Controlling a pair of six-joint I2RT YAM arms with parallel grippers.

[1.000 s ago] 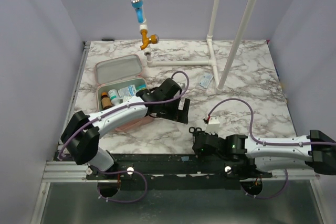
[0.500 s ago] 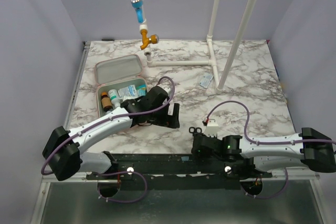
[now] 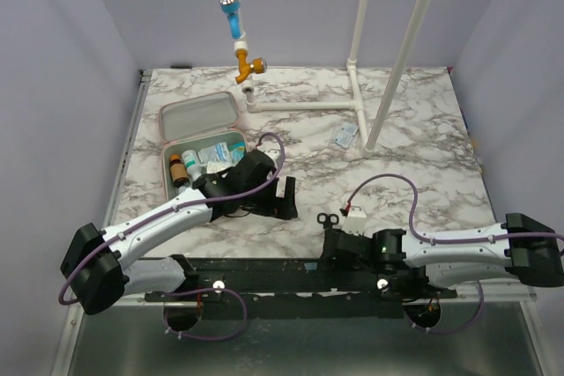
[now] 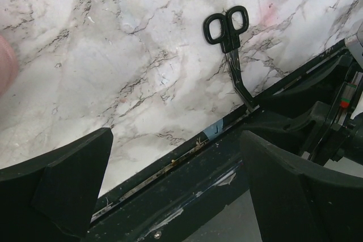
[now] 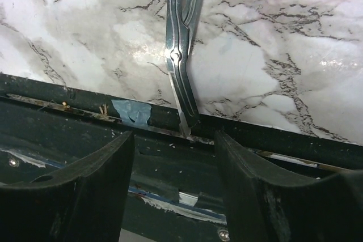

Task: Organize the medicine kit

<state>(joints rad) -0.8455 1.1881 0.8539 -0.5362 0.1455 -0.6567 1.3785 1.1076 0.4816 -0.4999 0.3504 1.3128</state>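
Your right pincer (image 5: 173, 157) gapes empty just short of the scissors (image 5: 180, 55), whose blade tips reach the counter (image 5: 295, 55) edge. It is likely lined up for a grab, with that arm low and stretched leftward. Your left pincer (image 4: 176, 179), also spread wide, hovers left of the scissors, and the medicine kit (image 3: 201, 116) lies open beyond it.

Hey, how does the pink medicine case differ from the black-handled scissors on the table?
The medicine kit is pink and far larger; the scissors are slim, with black handles and metal blades. The medicine kit lies open at the back left, lid folded back, bottles inside; the scissors lie shut at the front edge. Both rest flat on the marble table.
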